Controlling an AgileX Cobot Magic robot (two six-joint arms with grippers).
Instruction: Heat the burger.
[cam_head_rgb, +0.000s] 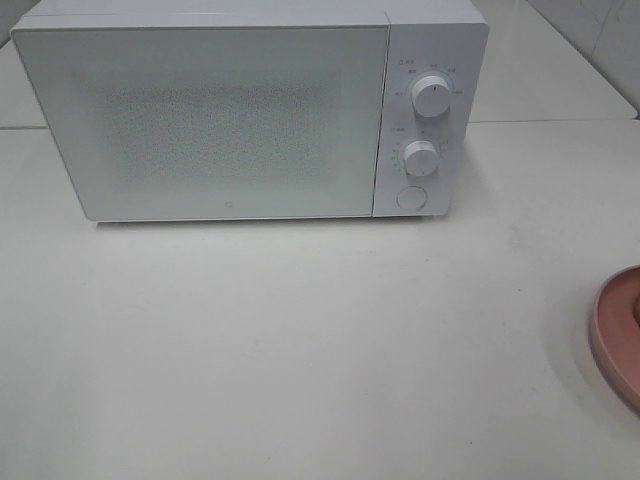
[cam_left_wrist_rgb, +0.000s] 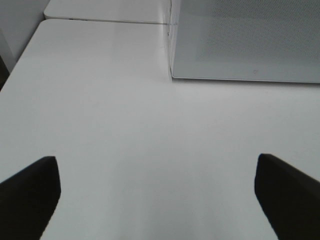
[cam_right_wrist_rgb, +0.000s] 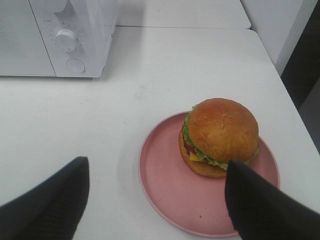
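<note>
The burger (cam_right_wrist_rgb: 220, 135), with a golden-brown domed bun and green lettuce at its edge, sits on a pink plate (cam_right_wrist_rgb: 165, 185) in the right wrist view. My right gripper (cam_right_wrist_rgb: 155, 200) hangs open above the plate's near side, its dark fingers (cam_right_wrist_rgb: 50, 200) wide apart and holding nothing. In the exterior high view only the plate's rim (cam_head_rgb: 612, 330) shows at the right edge; the burger and both arms are out of that view. My left gripper (cam_left_wrist_rgb: 157, 195) is open over bare table, short of the microwave's (cam_left_wrist_rgb: 245, 40) left front corner.
A white microwave (cam_head_rgb: 200, 110) with its door shut stands at the back of the white table (cam_head_rgb: 300, 350). Two knobs (cam_head_rgb: 432, 97) and a round button (cam_head_rgb: 411, 197) are on its right panel. The table's right edge (cam_right_wrist_rgb: 285, 85) runs close to the plate.
</note>
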